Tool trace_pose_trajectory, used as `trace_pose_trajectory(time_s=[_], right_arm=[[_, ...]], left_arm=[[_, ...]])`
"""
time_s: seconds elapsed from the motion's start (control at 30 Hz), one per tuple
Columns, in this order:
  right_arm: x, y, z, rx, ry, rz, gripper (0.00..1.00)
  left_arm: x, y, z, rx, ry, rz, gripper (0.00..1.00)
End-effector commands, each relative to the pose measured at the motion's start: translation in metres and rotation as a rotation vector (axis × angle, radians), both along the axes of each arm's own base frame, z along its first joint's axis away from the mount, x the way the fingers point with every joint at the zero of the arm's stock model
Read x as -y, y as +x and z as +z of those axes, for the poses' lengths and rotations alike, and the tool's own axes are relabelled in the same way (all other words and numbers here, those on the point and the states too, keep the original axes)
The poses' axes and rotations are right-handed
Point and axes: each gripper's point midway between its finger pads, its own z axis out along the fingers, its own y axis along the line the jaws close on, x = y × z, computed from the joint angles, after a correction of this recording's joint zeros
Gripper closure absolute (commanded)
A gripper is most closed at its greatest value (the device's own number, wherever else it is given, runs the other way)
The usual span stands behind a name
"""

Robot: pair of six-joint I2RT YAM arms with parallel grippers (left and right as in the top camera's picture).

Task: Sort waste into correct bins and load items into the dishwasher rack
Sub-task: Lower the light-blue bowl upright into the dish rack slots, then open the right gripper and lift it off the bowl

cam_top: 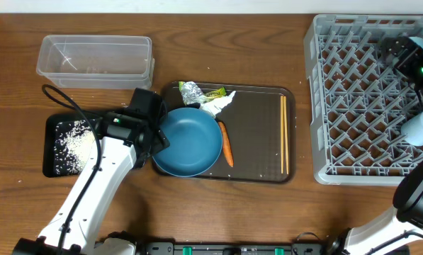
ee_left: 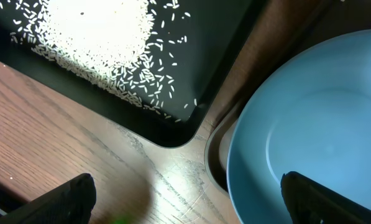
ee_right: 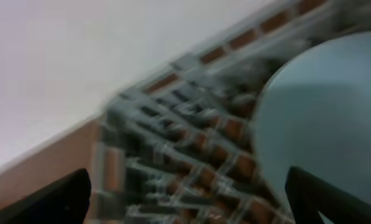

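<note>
Left gripper [ee_left: 186, 202]: jaws wide apart, nothing between them. In the wrist view one fingertip hangs over the wooden table [ee_left: 79, 143], the other over the inside of the dark-blue bowl [ee_left: 322, 124], so the jaws bracket the bowl's left rim without touching it.

Bowl sits at the left end of the brown serving tray [cam_top: 261, 159] and overhangs that tray's edge. It looks empty. Just beside it on the left is the black tray [cam_top: 50, 161], holding loose rice [cam_top: 75, 142].

Handling (judgement): rigid, smooth and likely slick, and the heaviest piece here. It is too wide to span, so pinch the rim wall, one finger inside and one outside. Expect it to tilt when lifted, so grip deep.

Also on the serving tray: carrot [cam_top: 226, 144] touching the bowl's right side, chopsticks [cam_top: 284, 134] along the far right.

Right gripper [ee_right: 191, 202]: jaws spread and empty, over the dishwasher rack [cam_top: 315, 106]. A pale-blue vessel [cam_top: 416, 129] lies in the rack; the wrist view is too blurred to tell cup from bowl.
</note>
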Motion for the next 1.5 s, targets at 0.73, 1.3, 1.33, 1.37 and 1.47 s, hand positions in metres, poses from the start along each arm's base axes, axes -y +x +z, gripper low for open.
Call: trace_pose_trajectory(time_s=[0.73, 1.3, 1.33, 1.37, 1.47], right_arm=[[0.055, -0.007, -0.034, -0.367, -0.716, -0.135, 0.61], [0.039, 0.001, -0.012, -0.243, -0.54, -0.138, 0.99], [0.037, 0.002, -0.003, -0.207, -0.512, -0.125, 0.99], [0.034, 0.004, 0.005, -0.17, -0.483, -0.105, 0.99], [0.024, 0.005, 0.034, -0.03, -0.337, -0.028, 0.99]], left_arm=[[-0.003, 0.004, 0.009, 0.032, 0.011, 0.015, 0.02], [-0.003, 0.004, 0.009, 0.032, 0.011, 0.015, 0.02], [-0.003, 0.004, 0.009, 0.032, 0.011, 0.015, 0.02], [-0.003, 0.004, 0.009, 0.032, 0.011, 0.015, 0.02], [-0.003, 0.004, 0.009, 0.032, 0.011, 0.015, 0.02]])
